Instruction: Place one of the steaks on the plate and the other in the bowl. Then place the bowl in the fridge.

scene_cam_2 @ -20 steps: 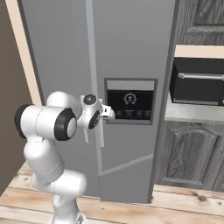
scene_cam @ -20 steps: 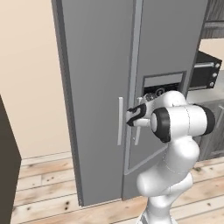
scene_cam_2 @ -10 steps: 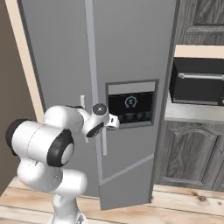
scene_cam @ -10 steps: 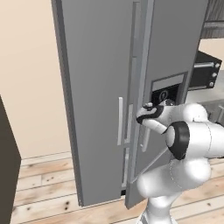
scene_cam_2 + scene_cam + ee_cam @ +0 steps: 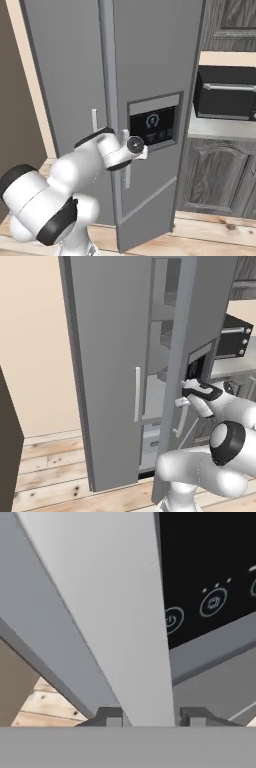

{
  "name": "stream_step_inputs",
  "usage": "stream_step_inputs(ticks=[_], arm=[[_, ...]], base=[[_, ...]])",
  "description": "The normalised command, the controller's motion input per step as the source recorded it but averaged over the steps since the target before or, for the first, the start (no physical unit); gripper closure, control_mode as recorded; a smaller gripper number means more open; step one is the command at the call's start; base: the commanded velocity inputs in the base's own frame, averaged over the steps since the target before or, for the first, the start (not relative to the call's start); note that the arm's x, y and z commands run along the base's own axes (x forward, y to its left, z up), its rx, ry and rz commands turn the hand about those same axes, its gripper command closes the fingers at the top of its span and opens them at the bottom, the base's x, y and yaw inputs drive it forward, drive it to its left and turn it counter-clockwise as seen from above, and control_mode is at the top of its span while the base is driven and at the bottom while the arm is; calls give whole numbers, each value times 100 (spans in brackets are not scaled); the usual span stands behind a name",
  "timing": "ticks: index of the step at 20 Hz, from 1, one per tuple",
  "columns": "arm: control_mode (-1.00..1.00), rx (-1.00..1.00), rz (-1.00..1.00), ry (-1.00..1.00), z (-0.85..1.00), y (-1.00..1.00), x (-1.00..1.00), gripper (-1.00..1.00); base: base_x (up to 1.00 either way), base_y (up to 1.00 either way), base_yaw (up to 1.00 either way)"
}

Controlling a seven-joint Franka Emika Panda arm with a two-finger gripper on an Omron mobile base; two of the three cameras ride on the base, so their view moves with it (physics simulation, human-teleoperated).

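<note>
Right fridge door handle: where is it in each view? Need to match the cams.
Left base view: right door handle, right of centre, just below the gripper, on the door swung partly open.
Right base view: handle left of centre, below the white wrist.
Hand view: the broad pale bar running up between the fingertips.
Shared landmark: the black dispenser panel, beside the handle in each.
</note>
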Motion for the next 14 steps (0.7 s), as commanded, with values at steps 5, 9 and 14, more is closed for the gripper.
stream_step_inputs(ticks=[5,9,14], arm=[[-100,17,14,0,18,-44,-43,100],[-100,12,14,0,1,-42,-52,100],[-100,12,13,0,8,-48,-60,100]], base=[[0,0,0],[0,0,0],[0,0,0]])
